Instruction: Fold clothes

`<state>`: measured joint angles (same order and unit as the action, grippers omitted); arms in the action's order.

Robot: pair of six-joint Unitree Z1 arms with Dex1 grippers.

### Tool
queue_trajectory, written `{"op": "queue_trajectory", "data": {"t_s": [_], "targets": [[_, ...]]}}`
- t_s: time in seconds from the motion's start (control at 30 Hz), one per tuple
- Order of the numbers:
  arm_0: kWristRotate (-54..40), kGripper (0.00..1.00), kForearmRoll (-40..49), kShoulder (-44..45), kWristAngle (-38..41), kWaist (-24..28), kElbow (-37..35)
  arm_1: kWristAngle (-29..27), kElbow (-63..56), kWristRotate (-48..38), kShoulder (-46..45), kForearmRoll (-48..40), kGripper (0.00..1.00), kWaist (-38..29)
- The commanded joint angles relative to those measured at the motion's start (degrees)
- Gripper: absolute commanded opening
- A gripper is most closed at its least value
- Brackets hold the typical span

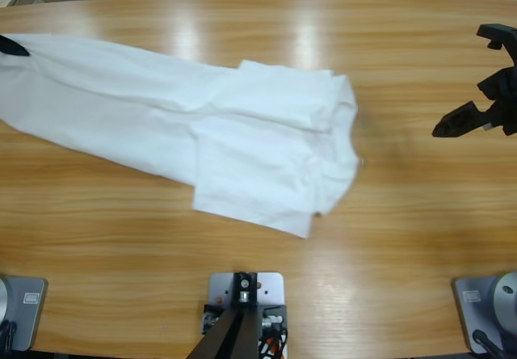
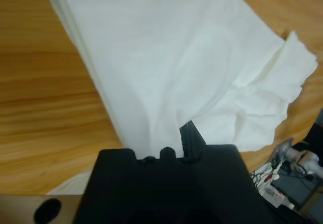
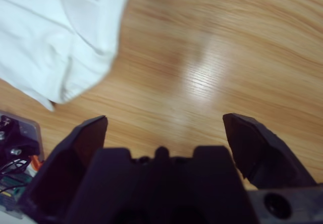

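The white T-shirt (image 1: 218,141) lies folded in a long strip across the wooden surface (image 1: 404,238). The left gripper (image 2: 186,146) pinches its far end. The right gripper (image 3: 164,133) hangs wide open, well apart. One-sided pulling might drag the folds loose.

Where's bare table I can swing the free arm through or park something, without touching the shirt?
Bare wood lies between the T-shirt's folded end and the open right end effector, along the far edge of the table, and in front of the shirt on the near side. The left half is crowded: cloth stretches to the left end effector, shut on it.
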<state>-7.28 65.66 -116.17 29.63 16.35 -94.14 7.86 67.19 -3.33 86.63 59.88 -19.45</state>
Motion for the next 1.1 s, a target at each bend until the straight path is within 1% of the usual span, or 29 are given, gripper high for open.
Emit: {"op": "queue_trajectory", "data": {"t_s": [0.03,0.13,0.23,0.37,0.6,0.8,0.9,1.1], "targets": [[-0.3,0.000,8.5,-5.5,-3.8,3.9,-10.3,-0.3,-1.8,1.1,-1.0,0.4,0.938,1.0],[-0.2,0.000,9.8,-5.9,-3.6,2.9,-12.0,-0.2,-1.8,1.3,-1.0,0.4,0.936,1.2],[-0.2,0.000,11.6,-6.0,-3.4,-0.2,-14.1,0.2,-1.9,1.4,-0.9,0.3,0.939,1.2],[0.5,0.000,13.9,-6.4,-3.0,-6.5,-16.8,0.3,-2.0,1.5,-1.0,0.3,0.938,1.2],[4.0,0.000,14.0,-7.8,1.3,-18.7,-18.7,0.3,-2.6,1.6,-1.6,0.0,0.937,1.2],[7.2,0.000,14.1,-10.0,3.7,-28.6,-22.8,0.2,-3.3,1.6,-2.0,-0.4,0.939,1.2],[8.2,0.000,14.2,-11.2,4.4,-32.4,-24.5,0.0,-3.5,1.6,-2.2,-0.6,0.938,1.2],[8.6,0.000,15.0,-12.8,5.1,-39.0,-24.6,-0.1,-3.6,1.5,-3.0,-0.6,0.939,1.3]]}}
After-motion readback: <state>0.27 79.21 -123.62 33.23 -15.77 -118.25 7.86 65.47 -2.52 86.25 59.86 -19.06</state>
